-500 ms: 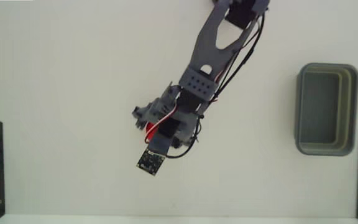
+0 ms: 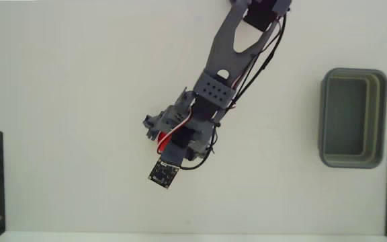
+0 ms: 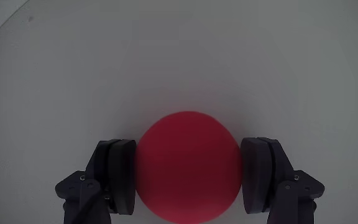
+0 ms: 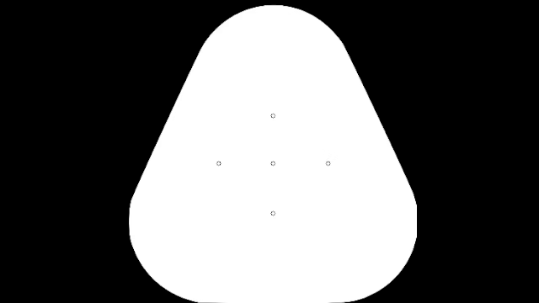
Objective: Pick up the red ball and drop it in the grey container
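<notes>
In the fixed view the arm [image 2: 230, 64] reaches from the top edge down and leftward over the table [image 2: 59, 101], ending near the middle. The ball [image 2: 161, 140] sits under its lower end, mostly hidden. The container [image 2: 353, 117] lies well apart, at the right side of the table. In the wrist view the ball [image 3: 188, 166] sits between the gripper's [image 3: 188, 174] two fingers [image 3: 120, 177], touching both.

The arm [image 2: 230, 57] reaches down over the white desk [image 2: 66, 101]; a sliver of the red ball [image 2: 161, 140] shows under its claw [image 2: 157, 138]. The grey container [image 2: 353, 117] sits well apart at right.
</notes>
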Controlling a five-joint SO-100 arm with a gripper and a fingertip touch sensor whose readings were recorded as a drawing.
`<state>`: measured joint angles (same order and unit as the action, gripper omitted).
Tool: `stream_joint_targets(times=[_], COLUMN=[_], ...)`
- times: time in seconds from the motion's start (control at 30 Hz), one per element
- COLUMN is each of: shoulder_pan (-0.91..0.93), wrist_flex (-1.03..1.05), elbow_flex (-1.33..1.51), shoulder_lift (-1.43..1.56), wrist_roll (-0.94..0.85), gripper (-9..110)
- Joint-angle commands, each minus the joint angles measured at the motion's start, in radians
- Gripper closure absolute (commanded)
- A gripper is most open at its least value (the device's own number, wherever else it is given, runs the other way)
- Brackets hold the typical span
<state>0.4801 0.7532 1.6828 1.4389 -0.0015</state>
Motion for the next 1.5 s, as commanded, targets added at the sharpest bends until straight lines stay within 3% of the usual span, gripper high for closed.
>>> stream_joint_targets(times=[0.0,1.47], shoulder_pan=[0.005,0.005], wrist_flex=[-0.007,-0.007], elbow_flex=[-0.005,-0.005], shoulder_lift=[0.035,0.035], wrist_roll=[0.002,0.002], gripper=[-9,1])
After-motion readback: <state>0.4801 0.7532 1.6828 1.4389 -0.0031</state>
